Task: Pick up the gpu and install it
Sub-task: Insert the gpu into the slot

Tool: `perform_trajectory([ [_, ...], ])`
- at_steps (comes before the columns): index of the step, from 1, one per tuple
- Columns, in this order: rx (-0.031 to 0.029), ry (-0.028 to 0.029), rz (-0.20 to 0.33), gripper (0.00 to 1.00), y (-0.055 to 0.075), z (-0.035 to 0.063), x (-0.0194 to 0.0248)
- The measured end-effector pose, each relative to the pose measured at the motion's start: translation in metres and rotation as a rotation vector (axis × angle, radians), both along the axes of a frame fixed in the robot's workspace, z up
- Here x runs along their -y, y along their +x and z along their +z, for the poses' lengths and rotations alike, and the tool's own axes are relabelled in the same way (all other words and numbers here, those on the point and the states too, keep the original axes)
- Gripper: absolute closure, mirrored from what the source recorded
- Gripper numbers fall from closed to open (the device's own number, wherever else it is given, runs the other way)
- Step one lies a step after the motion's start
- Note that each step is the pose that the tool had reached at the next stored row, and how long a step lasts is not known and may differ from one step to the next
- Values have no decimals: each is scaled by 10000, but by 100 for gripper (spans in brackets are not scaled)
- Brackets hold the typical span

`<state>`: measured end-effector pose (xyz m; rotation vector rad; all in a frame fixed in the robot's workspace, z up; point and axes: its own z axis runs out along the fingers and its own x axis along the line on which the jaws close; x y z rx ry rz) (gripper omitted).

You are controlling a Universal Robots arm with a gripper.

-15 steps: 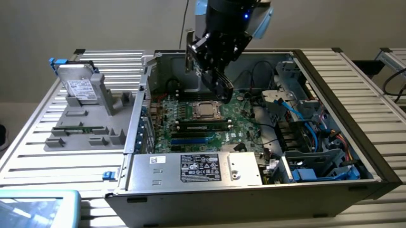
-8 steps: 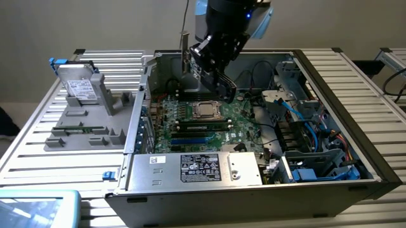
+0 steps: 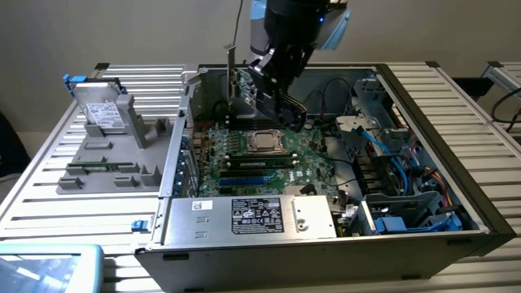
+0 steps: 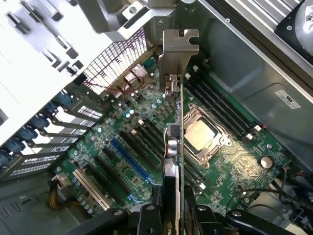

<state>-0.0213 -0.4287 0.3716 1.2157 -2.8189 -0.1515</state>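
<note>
The gpu (image 3: 246,101), a thin rectangular card with a dark face and a green circuit-board back, is pinched between the black fingers (image 4: 147,221) of the tool (image 3: 289,110) and hangs tilted inside the open black computer case (image 3: 472,177), over the green motherboard (image 3: 301,155). Whether its lower edge touches the board cannot be told. Nearest in the exterior view, at the corner on that view's left, lies a pale blue flat object (image 3: 49,268) on the slatted silver metal surface (image 3: 82,213). Behind it, along the front of the case, sits a silver box-shaped power supply (image 3: 244,217) with a black label. Beyond that come the long blue expansion slots (image 3: 244,181), then the square silver processor socket (image 3: 265,141), with the card above and just behind it. In the wrist view the tool (image 4: 173,218) grips the card (image 4: 179,142) edge-on, and the card's silver metal end bracket (image 4: 180,46) points away toward the case's perforated rear wall. Further off, to the exterior view's left, a grey moulded holder (image 3: 114,165) carries a silver hard drive (image 3: 104,113) standing upright.
</note>
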Motion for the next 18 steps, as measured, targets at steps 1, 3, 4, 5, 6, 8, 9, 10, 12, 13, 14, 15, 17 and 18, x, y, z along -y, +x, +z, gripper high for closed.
perform_trajectory([
  [1,10,0,185,72,0,-1,0],
  [3,31,1,545,72,0,-4,0],
  [4,40,0,726,72,0,-5,0],
  [5,48,1,905,72,0,-7,0],
  [6,57,1,1084,72,0,-9,0],
  [8,75,0,1460,72,0,-13,0],
  [9,83,0,1641,72,0,-15,0],
  [10,91,1,1825,72,0,-17,0],
  [12,107,2,2186,72,0,-21,0],
  [13,115,1,2365,72,0,-23,0],
  [14,123,1,2546,72,0,-25,0],
  [15,130,1,2725,72,0,-27,0],
  [17,146,1,3085,72,0,-31,0],
  [18,155,1,3281,72,0,-34,0],
])
